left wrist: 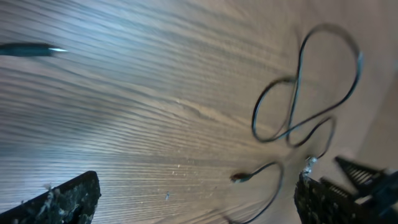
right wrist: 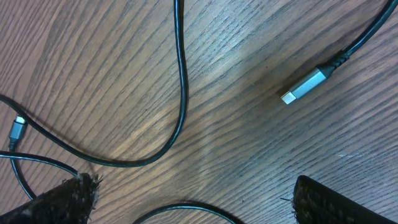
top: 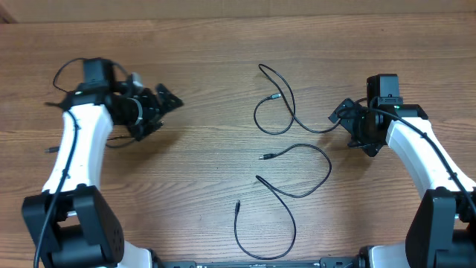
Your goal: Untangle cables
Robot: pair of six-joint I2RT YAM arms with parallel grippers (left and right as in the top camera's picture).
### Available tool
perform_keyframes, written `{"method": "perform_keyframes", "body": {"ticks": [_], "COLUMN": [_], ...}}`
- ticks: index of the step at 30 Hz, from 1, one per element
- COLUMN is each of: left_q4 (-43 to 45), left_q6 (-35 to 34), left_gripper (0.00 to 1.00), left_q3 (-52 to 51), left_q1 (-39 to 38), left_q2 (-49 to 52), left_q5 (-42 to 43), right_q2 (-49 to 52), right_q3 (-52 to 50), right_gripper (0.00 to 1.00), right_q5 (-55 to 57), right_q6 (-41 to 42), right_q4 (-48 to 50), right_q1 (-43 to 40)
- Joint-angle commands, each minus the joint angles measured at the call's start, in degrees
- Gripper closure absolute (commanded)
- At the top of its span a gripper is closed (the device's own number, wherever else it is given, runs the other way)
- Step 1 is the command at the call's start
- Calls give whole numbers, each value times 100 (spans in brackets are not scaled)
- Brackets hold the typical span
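I see the left gripper (top: 167,113) and the right gripper (top: 348,125) with fingers spread wide, holding nothing, I think because the cables (top: 268,156) lie mostly separated on the table (top: 223,45) between them.

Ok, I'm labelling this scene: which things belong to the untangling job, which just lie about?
Job: thin black cables with silver-tipped plugs; left gripper; right gripper, both open.
Not the job: brown wooden table; thicker black wires on the white arms.

Cables (top: 306,145) lying on the table (top: 208,59), left tool (top: 169,103) over the leftmost one, right tool (top: 340,116) just beside them
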Motion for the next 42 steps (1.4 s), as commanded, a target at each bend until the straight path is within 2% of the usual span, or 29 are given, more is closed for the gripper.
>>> {"method": "perform_keyframes", "body": {"ticks": [1, 5, 13, 19, 24, 35, 37, 42], "left_q4": [-9, -2, -22, 111, 378, 372, 372, 332], "left_q6": [289, 289, 275, -111, -122, -149, -146, -168], "left_gripper": [0, 1, 1, 1, 0, 2, 12, 59], "left_q3": [4, -4, -7, -7, -7, -33, -46, -50], "left_q1": [-446, -1040, -2142, -2833, -3106, -3342, -3445, -3672], "left_q2": [46, 46, 46, 46, 46, 46, 46, 46], "left_q5": [-481, -732, -717, -719, -723, -734, -737, -737], "right_q2": [37, 37, 37, 37, 37, 37, 37, 37], "right_q3": [-28, -28, -28, -28, -28, -28, -28, -31], "right_gripper": [0, 0, 0, 0, 0, 0, 0, 0], "right_q5": [79, 79, 79, 79, 79, 79, 79, 79], "right_q6": [20, 20, 20, 20, 20, 20, 20, 20], "right_q4": [28, 28, 28, 28, 28, 28, 26, 26], "right_q1": [-7, -7, -9, -9, -9, -7, -7, -7]}}
